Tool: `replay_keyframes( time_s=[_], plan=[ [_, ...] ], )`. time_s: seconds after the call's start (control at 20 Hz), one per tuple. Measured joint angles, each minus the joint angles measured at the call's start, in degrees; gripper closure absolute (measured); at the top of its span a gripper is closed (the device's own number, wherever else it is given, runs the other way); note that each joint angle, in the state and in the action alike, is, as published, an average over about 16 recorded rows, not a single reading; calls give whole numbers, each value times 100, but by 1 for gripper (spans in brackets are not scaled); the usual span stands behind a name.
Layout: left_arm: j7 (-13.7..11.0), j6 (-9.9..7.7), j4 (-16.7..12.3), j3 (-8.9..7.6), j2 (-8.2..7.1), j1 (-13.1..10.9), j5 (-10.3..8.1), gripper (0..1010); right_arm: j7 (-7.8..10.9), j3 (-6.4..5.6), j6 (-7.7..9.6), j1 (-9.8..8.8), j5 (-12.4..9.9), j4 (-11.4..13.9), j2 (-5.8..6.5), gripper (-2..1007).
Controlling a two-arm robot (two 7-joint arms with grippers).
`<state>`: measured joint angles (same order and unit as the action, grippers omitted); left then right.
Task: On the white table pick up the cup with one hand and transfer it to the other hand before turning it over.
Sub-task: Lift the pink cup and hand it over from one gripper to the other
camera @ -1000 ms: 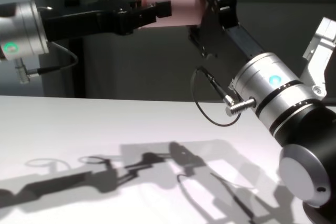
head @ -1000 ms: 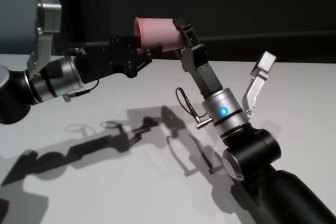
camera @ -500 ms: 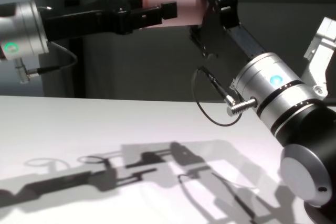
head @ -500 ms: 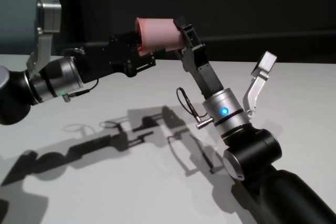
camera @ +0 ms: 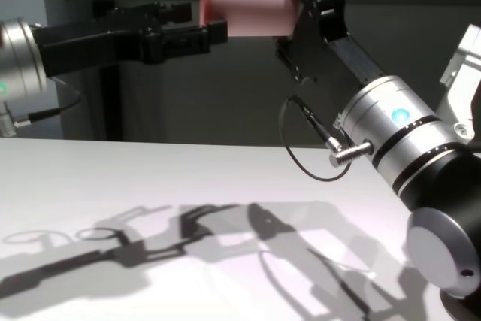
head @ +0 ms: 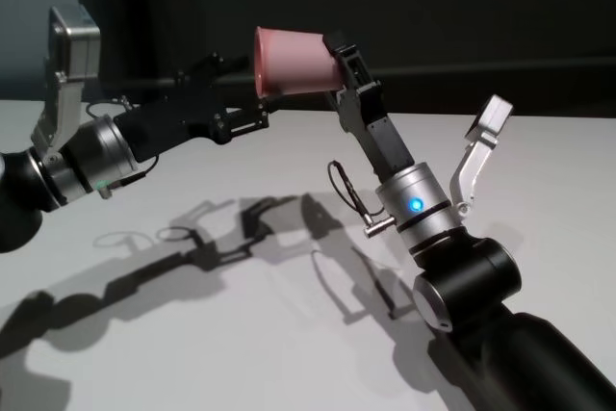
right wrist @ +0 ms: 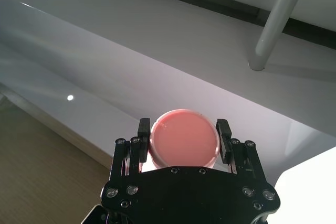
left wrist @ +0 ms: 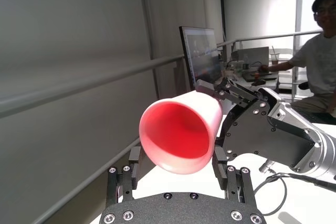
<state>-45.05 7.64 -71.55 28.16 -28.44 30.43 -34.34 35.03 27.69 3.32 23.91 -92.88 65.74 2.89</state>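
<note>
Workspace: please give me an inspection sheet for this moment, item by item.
Surface: white table bare, only arm shadows on it.
Job's things: cup in the air, on its side, rim toward the left arm.
Clutter: nothing seen.
Grippers: right gripper shut on the cup's base end; left gripper open, fingers beside the rim, clear of it.
Cables: thin black cable loop at the right wrist.
Surroundings: dark wall; seated person and monitor in left wrist view.
</note>
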Motion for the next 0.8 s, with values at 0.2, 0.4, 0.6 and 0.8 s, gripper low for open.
replay_keyframes(
  time_s=[0.2, 0.4, 0.6, 0.8],
  plan=[
    [405, 80, -201, -118, -88, -234, 139, 86, 4, 33, -28, 2, -37, 5, 33, 267],
    [840, 96, -445, -272, -174, -500, 287, 34, 9, 72, -53, 15, -73, -5, 61, 267],
    [1370, 38, -760, -459, -255, -816, 452, 10, 9, 112, -79, 31, -105, -19, 85, 267],
    [1952, -143, -1126, -667, -308, -1178, 601, 9, 0, 152, -104, 46, -129, -33, 107, 268]
  ],
)
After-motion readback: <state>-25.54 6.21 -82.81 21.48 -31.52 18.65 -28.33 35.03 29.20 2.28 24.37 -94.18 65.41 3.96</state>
